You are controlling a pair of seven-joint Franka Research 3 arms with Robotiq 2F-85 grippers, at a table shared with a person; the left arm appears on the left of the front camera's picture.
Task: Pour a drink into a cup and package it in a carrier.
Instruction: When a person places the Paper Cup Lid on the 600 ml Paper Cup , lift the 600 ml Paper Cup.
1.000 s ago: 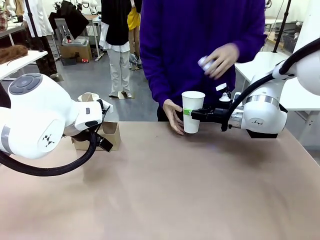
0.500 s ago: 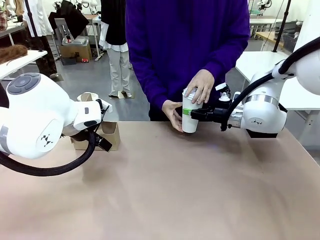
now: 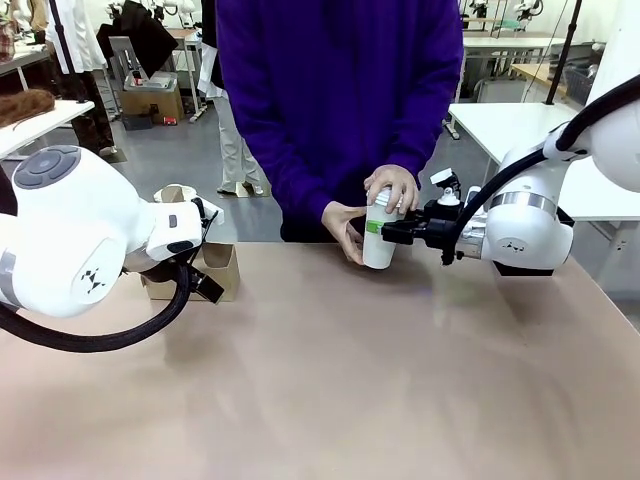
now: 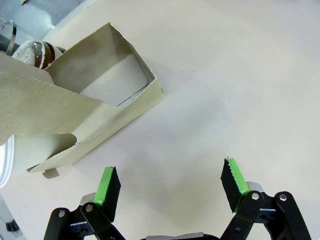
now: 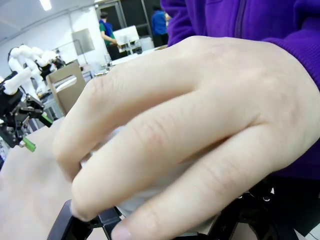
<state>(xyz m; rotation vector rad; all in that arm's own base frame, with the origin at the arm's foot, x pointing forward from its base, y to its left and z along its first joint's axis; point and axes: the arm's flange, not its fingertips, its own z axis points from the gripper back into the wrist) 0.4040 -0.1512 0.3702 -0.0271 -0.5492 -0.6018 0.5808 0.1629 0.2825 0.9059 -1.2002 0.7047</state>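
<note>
The white paper cup (image 3: 378, 250) stands at the table's far edge. My right gripper (image 3: 386, 228) is shut on its side from the right. The person's hands (image 3: 392, 188) hold the cup, one pressing down on its top, the other against its left side. In the right wrist view that hand (image 5: 175, 125) covers the cup, with a little white showing under the fingers. The brown cardboard carrier (image 4: 95, 100) lies on the table just ahead of my open, empty left gripper (image 4: 170, 177). It stands at the far left (image 3: 222, 268). A clear glass jug's (image 4: 10, 32) rim shows behind it.
The person in a purple top (image 3: 340, 90) stands at the far side, close to the cup. My left arm's large white body (image 3: 70, 235) fills the left. The tan table (image 3: 350, 380) is bare in the middle and front. White tables (image 3: 500, 125) stand behind on the right.
The person's raised hand has come down with the lid onto the cup's top and the person has shifted left. Both grippers have stayed where they were.
</note>
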